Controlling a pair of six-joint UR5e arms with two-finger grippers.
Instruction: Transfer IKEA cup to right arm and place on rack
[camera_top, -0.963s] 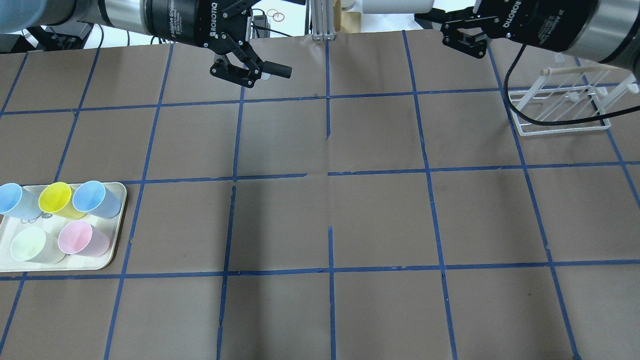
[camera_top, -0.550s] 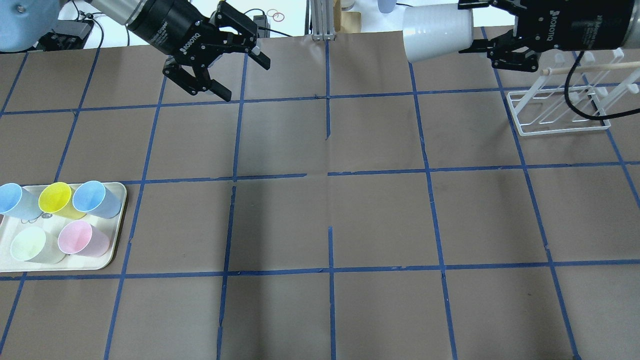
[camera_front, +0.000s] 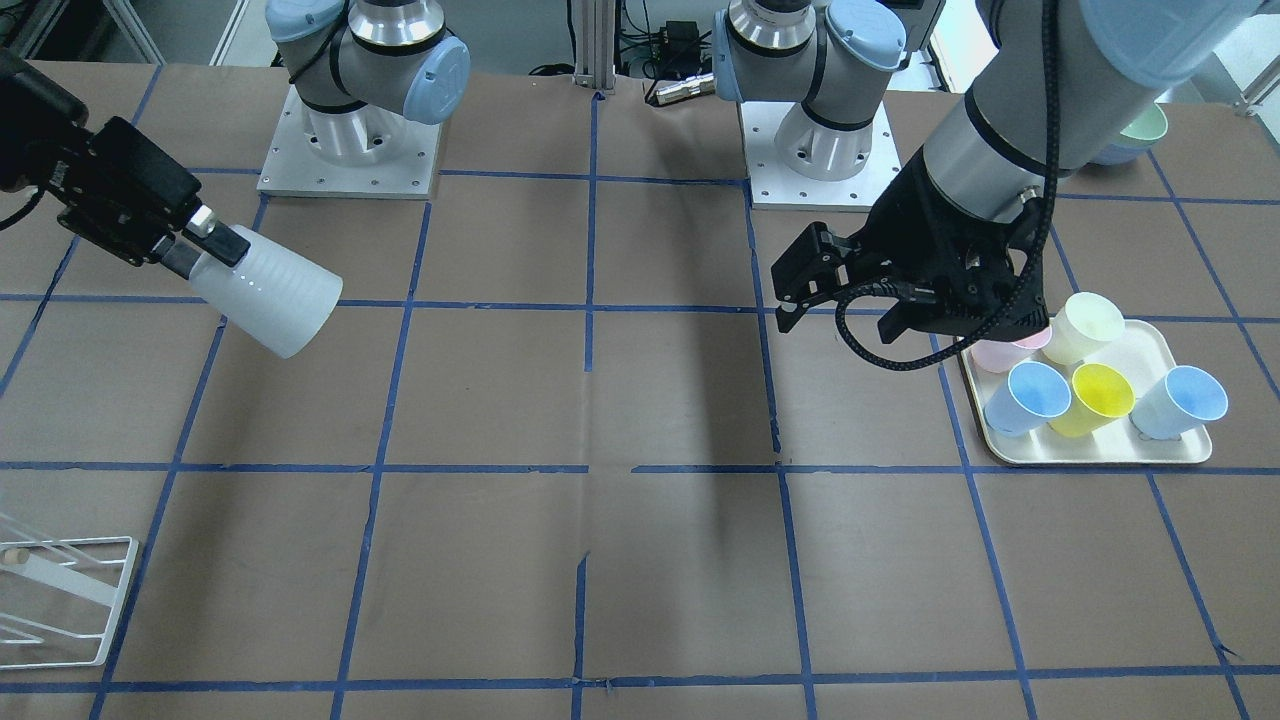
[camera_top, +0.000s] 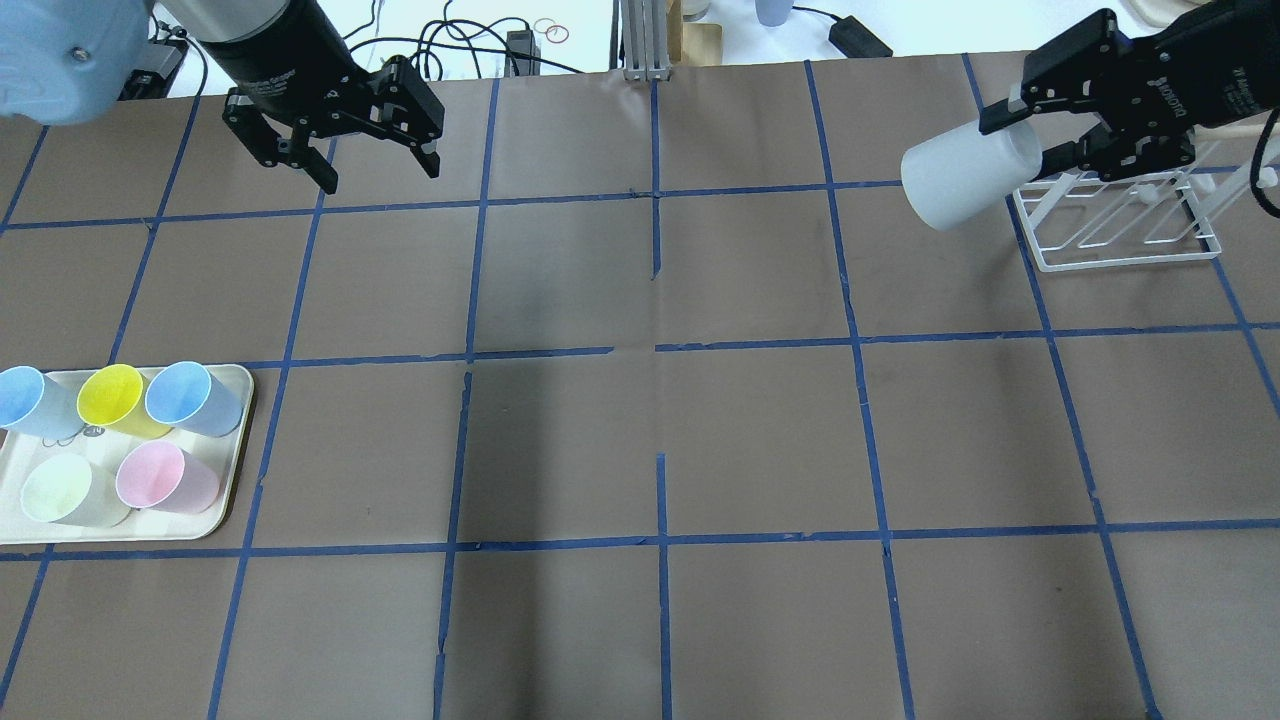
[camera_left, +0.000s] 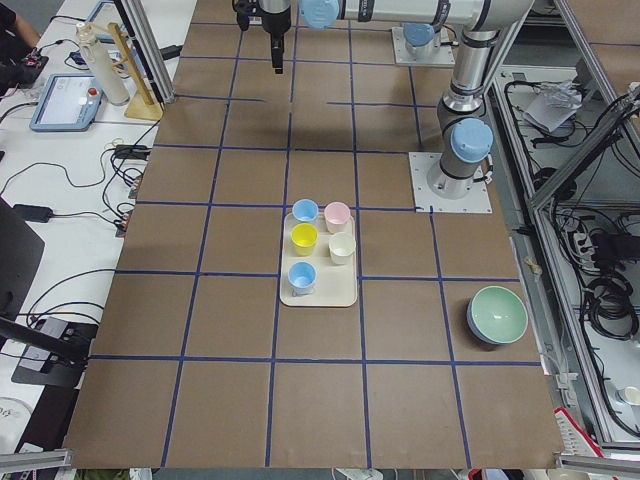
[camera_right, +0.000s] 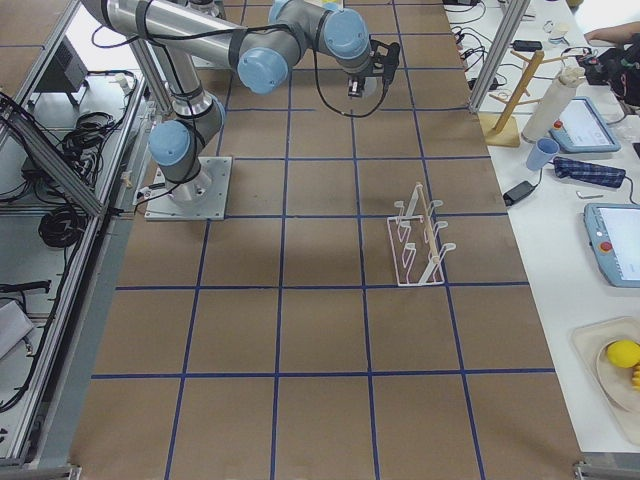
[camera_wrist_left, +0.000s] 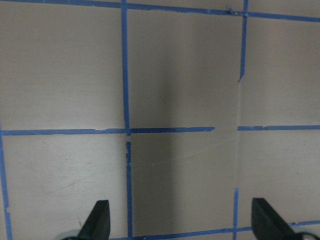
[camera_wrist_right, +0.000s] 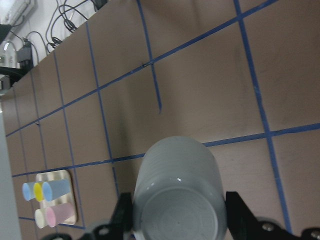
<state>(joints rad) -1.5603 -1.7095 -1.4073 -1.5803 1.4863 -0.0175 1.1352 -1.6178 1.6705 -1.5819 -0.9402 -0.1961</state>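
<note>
The pale grey IKEA cup (camera_top: 960, 182) lies tilted on its side in the air, held by its base in my shut right gripper (camera_top: 1025, 138), its mouth pointing towards the table's middle. It hangs just left of the white wire rack (camera_top: 1120, 232) without touching it. The front-facing view shows the cup (camera_front: 268, 292) in the right gripper (camera_front: 212, 250), and the right wrist view shows its base (camera_wrist_right: 176, 200) between the fingers. My left gripper (camera_top: 380, 176) is open and empty above the far left of the table, pointing down; it also shows in the left wrist view (camera_wrist_left: 182, 225).
A cream tray (camera_top: 232, 470) at the near left holds two light blue cups, a yellow cup (camera_top: 112, 396), a pink cup (camera_top: 160, 478) and a cream cup (camera_top: 62, 490). A green bowl (camera_left: 497, 315) sits to the left of the left base. The rack's near corner shows in the front-facing view (camera_front: 100, 600).
My right gripper has carried the cup right and down, to just beside the rack. My left gripper, open, has swung left and turned to point downward.
</note>
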